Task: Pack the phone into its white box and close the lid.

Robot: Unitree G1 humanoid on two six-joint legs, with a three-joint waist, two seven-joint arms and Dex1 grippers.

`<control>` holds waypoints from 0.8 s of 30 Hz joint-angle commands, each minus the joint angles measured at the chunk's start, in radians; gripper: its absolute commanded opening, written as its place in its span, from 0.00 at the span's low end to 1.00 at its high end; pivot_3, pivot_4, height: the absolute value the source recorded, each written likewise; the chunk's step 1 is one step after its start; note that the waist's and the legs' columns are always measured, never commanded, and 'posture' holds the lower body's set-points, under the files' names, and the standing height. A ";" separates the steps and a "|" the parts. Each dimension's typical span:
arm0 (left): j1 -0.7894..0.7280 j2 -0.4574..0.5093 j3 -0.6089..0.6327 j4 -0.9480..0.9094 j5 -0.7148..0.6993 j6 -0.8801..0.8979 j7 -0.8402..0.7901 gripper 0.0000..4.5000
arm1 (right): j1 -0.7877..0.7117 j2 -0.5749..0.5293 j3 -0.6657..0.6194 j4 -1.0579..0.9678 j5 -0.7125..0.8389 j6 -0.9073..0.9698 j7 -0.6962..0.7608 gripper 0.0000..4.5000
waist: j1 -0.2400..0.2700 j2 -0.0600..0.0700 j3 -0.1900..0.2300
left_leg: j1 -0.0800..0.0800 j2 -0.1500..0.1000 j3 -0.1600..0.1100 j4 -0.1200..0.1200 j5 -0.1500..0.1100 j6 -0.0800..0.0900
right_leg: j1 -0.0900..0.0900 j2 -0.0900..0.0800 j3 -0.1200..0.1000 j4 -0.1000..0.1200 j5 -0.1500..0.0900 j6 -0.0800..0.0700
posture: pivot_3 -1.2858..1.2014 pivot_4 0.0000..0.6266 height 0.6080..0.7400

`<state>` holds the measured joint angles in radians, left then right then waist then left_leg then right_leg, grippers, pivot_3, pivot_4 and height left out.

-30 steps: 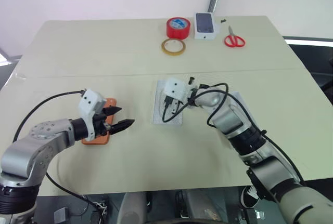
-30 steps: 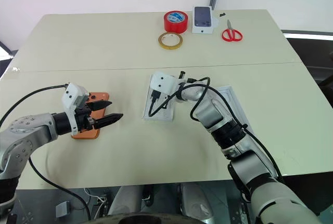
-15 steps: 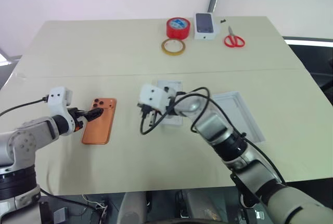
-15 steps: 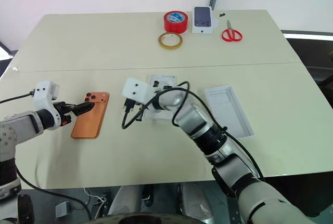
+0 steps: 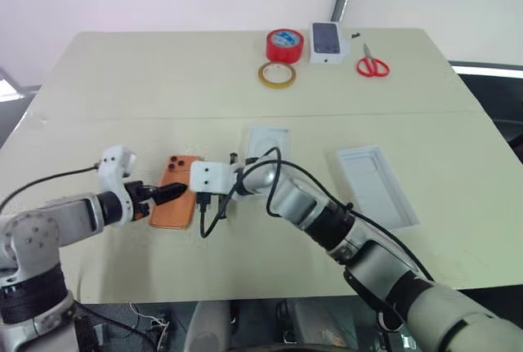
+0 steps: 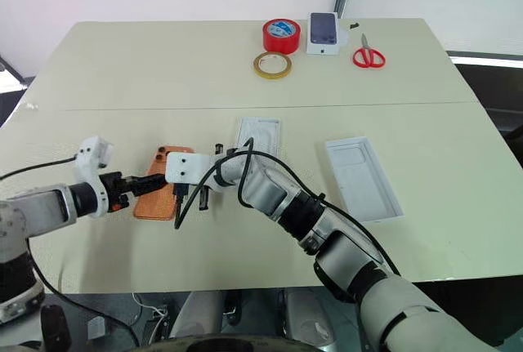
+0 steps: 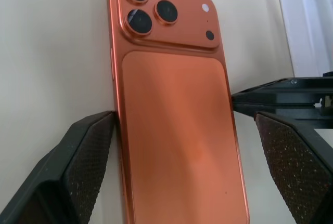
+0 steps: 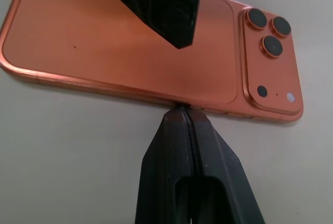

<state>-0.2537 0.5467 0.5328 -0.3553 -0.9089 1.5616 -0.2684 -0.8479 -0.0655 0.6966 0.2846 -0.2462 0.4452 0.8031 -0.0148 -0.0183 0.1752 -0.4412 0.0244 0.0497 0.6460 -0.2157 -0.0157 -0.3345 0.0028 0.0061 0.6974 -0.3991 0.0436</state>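
The orange phone [image 5: 175,199] lies back up on the table, its three lenses [image 7: 141,7] at the far end. My left gripper [image 7: 184,125] is open and low, one finger [image 7: 88,156] on each long side of the phone's middle. From the other side, my right gripper [image 8: 181,110] is shut, its tips touching the phone's long edge. The lid [image 5: 377,184], a white walled shell with a pale inside, lies open side up at the right. The white box is just beyond my right arm.
The flat white box [image 5: 268,140] with a rounded recess lies just beyond my right arm. At the table's far edge are a red tape roll [image 5: 284,44], a tan tape ring [image 5: 276,74], a small white carton [image 5: 326,42] and red scissors [image 5: 372,66].
My right gripper has swung left from over the white box to the phone's right edge. My left gripper drew back off the phone, then came low around its middle, open wider.
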 commanded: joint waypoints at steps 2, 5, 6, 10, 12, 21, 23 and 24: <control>0.030 -0.056 -0.038 0.010 -0.158 0.053 0.031 1.00 | -0.012 0.021 0.002 0.005 -0.017 -0.027 0.006 0.00 | -0.001 0.000 -0.004 | 0.000 0.000 0.000 0.000 0.000 0.000 | 0.000 0.000 0.000 0.000 0.000 0.000 | 0.52 0.24 1.00; 0.008 -0.072 -0.006 0.038 -0.222 0.053 0.079 1.00 | -0.005 0.018 0.001 0.001 -0.024 -0.031 0.011 0.00 | 0.001 0.000 -0.005 | 0.000 0.000 0.000 0.000 0.000 0.000 | 0.001 0.000 0.000 0.000 0.000 0.000 | 0.52 0.24 1.00; -0.006 -0.073 0.007 0.054 -0.239 0.053 0.097 1.00 | -0.002 0.015 0.000 -0.003 -0.026 -0.033 0.014 0.00 | 0.001 0.000 -0.005 | 0.000 0.000 0.000 0.000 0.000 0.000 | 0.001 0.000 0.000 0.000 0.000 0.000 | 0.52 0.24 1.00; -0.034 -0.062 0.043 0.108 -0.302 0.053 0.169 1.00 | 0.004 0.009 -0.002 -0.007 -0.033 -0.037 0.017 0.00 | -0.004 -0.001 -0.006 | 0.000 0.000 0.000 0.000 0.000 0.000 | 0.000 0.000 0.000 0.000 0.000 0.000 | 0.52 0.24 1.00; -0.032 -0.047 0.058 0.123 -0.312 0.053 0.199 1.00 | 0.005 0.006 -0.004 -0.009 -0.037 -0.039 0.016 0.00 | -0.005 -0.001 -0.006 | 0.000 0.000 0.000 0.000 0.000 0.000 | 0.000 0.000 0.000 0.000 0.000 0.000 | 0.52 0.24 1.00; -0.017 -0.020 0.157 0.178 -0.383 0.053 0.288 0.47 | 0.006 -0.021 -0.023 -0.032 -0.040 -0.041 0.017 0.00 | -0.007 -0.002 -0.006 | 0.000 0.001 0.000 0.000 0.000 0.000 | -0.001 0.001 0.000 0.000 0.000 0.000 | 0.52 0.24 1.00; -0.015 -0.023 0.170 0.185 -0.397 0.053 0.304 0.47 | 0.005 -0.029 -0.030 -0.043 -0.037 -0.037 0.018 0.00 | -0.005 -0.002 -0.005 | 0.000 0.001 0.000 0.000 0.000 0.000 | -0.001 0.000 0.000 0.000 0.000 0.000 | 0.52 0.24 1.00; -0.011 -0.025 0.177 0.186 -0.406 0.052 0.311 0.47 | 0.005 -0.033 -0.034 -0.051 -0.035 -0.034 0.019 0.00 | -0.004 -0.002 -0.005 | -0.001 0.001 0.000 0.000 0.000 0.000 | -0.001 0.000 0.000 0.000 0.000 0.000 | 0.52 0.24 1.00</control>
<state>-0.2660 0.5120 0.6747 -0.1583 -1.2726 1.6057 0.0336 -0.8425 -0.0947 0.6902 0.2765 -0.2738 0.4082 0.8209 -0.0193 -0.0208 0.1698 -0.4418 0.0251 0.0494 0.6458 -0.2158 -0.0157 -0.3355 0.0032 0.0058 0.6972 -0.3992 0.0437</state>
